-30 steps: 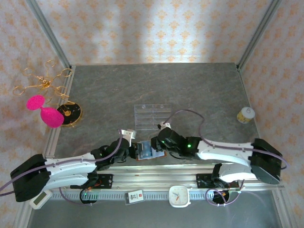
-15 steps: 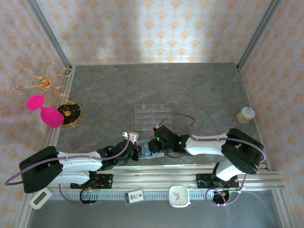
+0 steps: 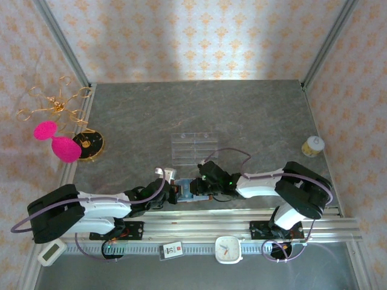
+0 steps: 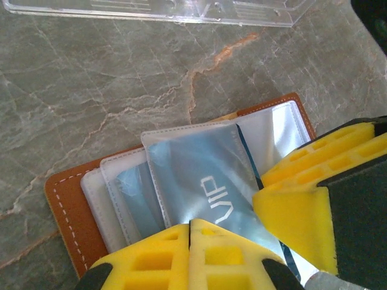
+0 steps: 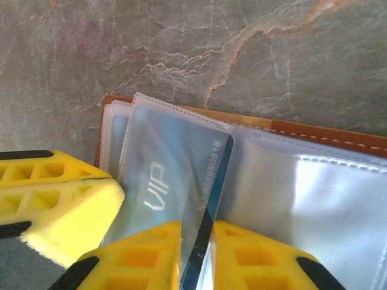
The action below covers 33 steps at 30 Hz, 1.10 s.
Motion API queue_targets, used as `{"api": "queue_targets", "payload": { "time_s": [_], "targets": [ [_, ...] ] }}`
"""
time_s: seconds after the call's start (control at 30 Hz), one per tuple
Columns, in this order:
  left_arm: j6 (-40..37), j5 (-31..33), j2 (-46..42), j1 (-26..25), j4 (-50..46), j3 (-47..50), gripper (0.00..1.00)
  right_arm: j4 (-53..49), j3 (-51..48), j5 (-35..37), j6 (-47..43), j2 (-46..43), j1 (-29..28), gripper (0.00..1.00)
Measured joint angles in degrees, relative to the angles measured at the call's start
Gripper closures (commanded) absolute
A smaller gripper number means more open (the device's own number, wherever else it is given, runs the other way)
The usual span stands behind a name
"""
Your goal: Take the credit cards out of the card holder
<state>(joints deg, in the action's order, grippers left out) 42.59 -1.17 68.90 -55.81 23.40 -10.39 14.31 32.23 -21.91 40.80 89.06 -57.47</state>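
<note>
1. Since a second ago your left tool (image 4: pixel 189 234) has shut atop the brown card holder (image 4: pixel 63 199), near the clear tray (image 4: pixel 151 11).
2. Your right tool (image 5: pixel 196 248), narrow, straddles the edge of the sleeved blue VIP card (image 5: pixel 175 169); grip unclear.

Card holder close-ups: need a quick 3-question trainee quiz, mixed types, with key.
1. True or false: the card holder lies open on the table.
2. Which word is printed on the blue card? A) GOLD B) VIP C) VISA
3. In a few words: what lies between the fingers of the right gripper?

Key: 1 true. 2 B. 3 the edge of the blue card.
</note>
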Motion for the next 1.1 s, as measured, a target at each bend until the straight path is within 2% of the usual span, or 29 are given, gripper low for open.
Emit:
{"api": "queue_targets", "payload": {
  "time_s": [0.1,0.43,0.63,0.7,0.73,0.87,1.1],
  "targets": [
    [0.11,0.17,0.76,0.37,0.9,0.0,1.0,0.2,-0.11,-0.15,0.85,0.48,0.55,1.0],
    [1.07,-1.33,-1.36,0.87,1.36,1.14,1.0,0.79,-4.44,1.62,1.81,-4.28,0.42,1.0],
    [1.01,-2.05,-7.48,1.11,-2.99,1.55,1.0,-0.48,-5.62,2.84,1.84,-6.51,0.42,1.0],
    [0.81,-2.43,-9.07,1.11,-3.91,0.74,0.91,-0.57,-5.6,2.82,1.79,-6.43,0.42,1.0],
    [0.57,-2.49,-9.14,1.05,-4.07,0.11,0.87,-0.55,-5.55,2.8,1.73,-6.25,0.42,0.99],
    [-0.5,-2.93,-5.99,0.63,-4.02,-3.54,0.82,-0.11,-5.51,2.62,1.51,-5.99,0.42,0.78],
    [-1.29,-2.71,-0.72,0.04,-3.96,-4.57,0.69,-0.57,-5.62,3.91,1.51,-9.99,0.42,0.78]
  ]
}}
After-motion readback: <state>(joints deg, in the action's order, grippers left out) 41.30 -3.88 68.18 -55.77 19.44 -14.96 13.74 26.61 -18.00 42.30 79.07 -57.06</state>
